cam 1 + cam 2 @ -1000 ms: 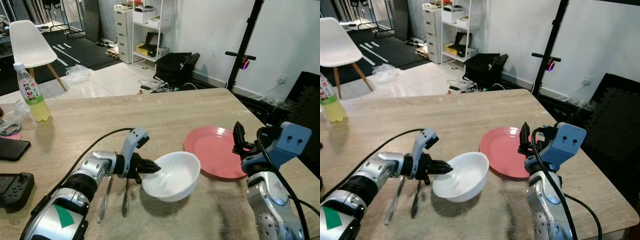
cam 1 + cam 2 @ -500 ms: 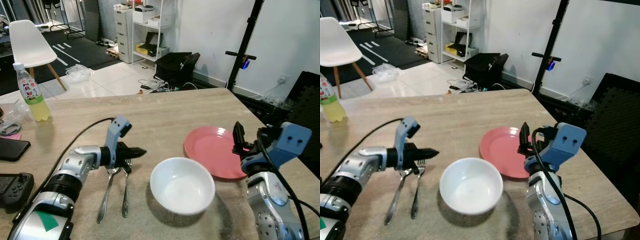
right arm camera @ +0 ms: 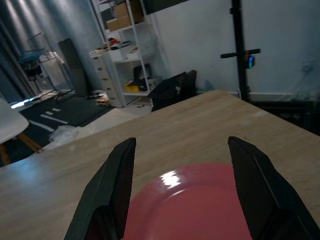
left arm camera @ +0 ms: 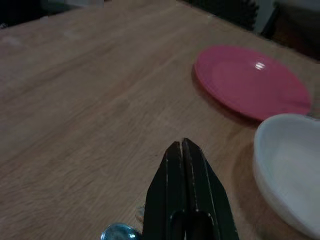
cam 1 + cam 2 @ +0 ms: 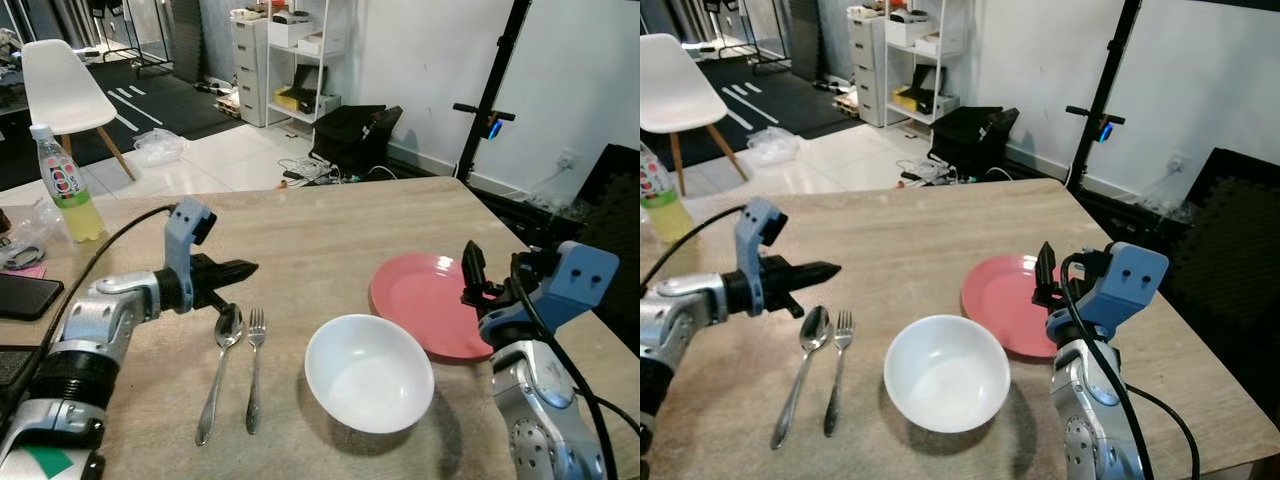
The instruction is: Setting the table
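1. We note the left gripper (image 5: 243,267) with its two black fingers (image 4: 184,165) pressed together, holding nothing. It hangs above the tabletop (image 5: 330,225), over the heads of the cutlery, pointing toward the right edge.
2. Just below it lie a spoon (image 5: 219,365) and a fork (image 5: 253,365), side by side and parallel, handles toward the near edge, spoon on the left. They sit near each other but apart.
3. We record the right gripper (image 5: 468,272) with fingers (image 3: 118,190) spread wide, nothing between them. It is raised about level, pointing toward the far edge, over the near right rim of the pink plate (image 5: 435,315).
4. The plate lies flat toward the right edge of the tabletop.
5. A white bowl (image 5: 369,372) stands upright and looks empty, between the cutlery and the plate, toward the near edge. Its rim is just beside the plate's near left rim; we cannot tell whether they touch.
6. Toward the far left corner stands a bottle (image 5: 67,186) of yellow drink; a dark phone (image 5: 27,296) lies at the left edge.
7. Beyond the table: a white chair (image 5: 66,88), shelving (image 5: 290,50), a black stand (image 5: 490,95).
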